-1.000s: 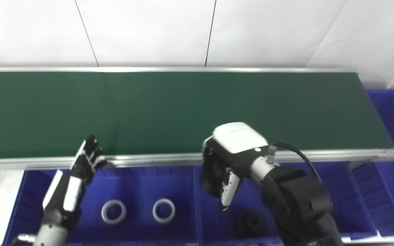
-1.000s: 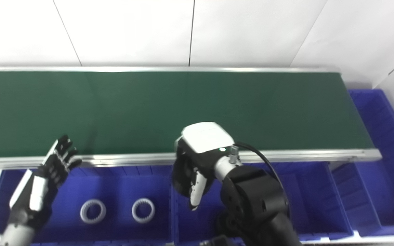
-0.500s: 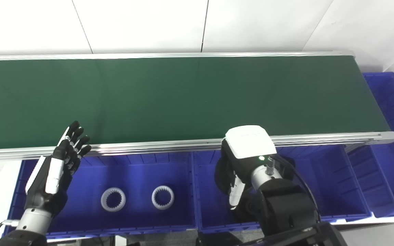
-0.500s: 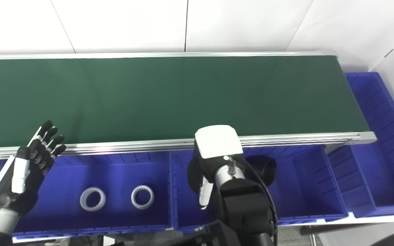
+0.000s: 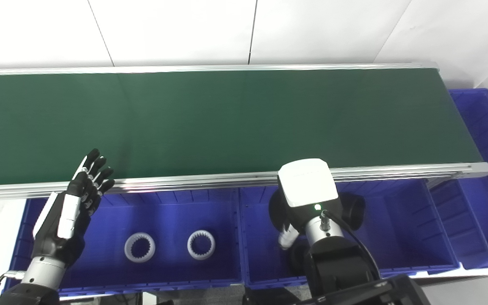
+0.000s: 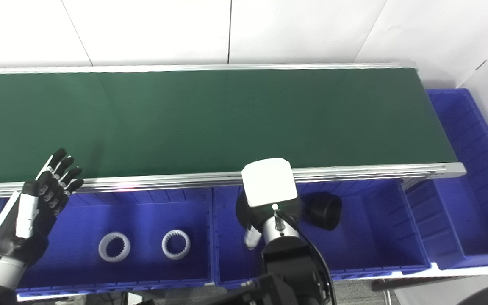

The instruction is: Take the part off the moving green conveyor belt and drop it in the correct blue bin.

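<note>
Left robot hand (image 5: 74, 199) splayed, empty

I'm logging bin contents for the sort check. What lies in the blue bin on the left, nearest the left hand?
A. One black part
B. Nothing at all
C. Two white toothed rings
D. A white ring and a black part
C. Two white toothed rings lie side by side on the floor of the left blue bin, with no black part in it; the left hand hovers open above the bin's left end.
</note>
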